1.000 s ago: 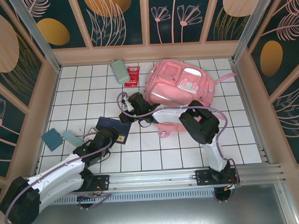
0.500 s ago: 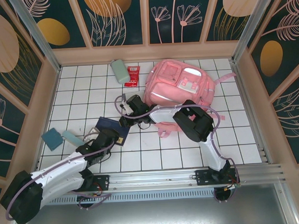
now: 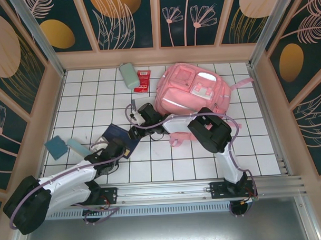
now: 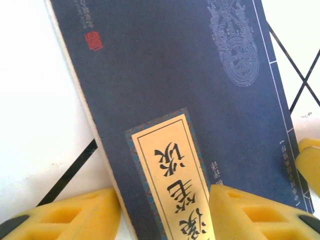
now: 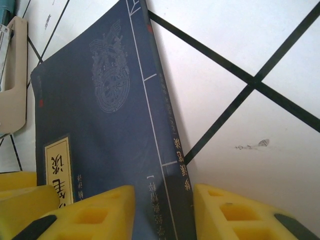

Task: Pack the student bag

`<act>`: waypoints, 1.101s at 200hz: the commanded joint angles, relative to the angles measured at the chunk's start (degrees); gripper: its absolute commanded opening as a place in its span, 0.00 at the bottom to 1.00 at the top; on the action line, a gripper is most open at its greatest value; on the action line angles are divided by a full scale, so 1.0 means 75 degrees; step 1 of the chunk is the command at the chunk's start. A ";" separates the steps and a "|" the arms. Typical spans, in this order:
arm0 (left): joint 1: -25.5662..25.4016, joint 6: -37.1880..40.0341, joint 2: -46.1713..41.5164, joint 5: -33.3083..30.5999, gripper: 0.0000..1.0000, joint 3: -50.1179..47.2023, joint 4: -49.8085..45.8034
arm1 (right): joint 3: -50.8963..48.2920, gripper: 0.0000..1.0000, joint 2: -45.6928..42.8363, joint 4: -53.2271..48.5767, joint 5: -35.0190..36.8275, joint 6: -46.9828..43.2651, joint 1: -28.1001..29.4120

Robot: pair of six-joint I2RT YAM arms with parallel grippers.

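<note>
Shifted slightly left: dark blue paperback book (image 3: 117, 137), between 2 grippers.
Your left gripper (image 4: 165, 205) straddles its near corner, right gripper (image 5: 164, 200) its right edge, both half-parted, grip unclear; large pink fabric student bag (image 3: 194, 90) lies beyond, rightward, nearer your right arm.

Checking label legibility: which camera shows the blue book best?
Left wrist: the book is close and face-on, cover label and red seal sharp. Right wrist sees its cover at a steep slant, label partly hidden. From the top it is small and partly covered.
</note>
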 commanded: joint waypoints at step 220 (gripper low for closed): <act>0.0147 -0.0378 -0.0622 0.0593 0.32 -0.1199 0.1095 | 0.0315 0.32 0.0178 0.0147 -0.3013 0.0594 0.0280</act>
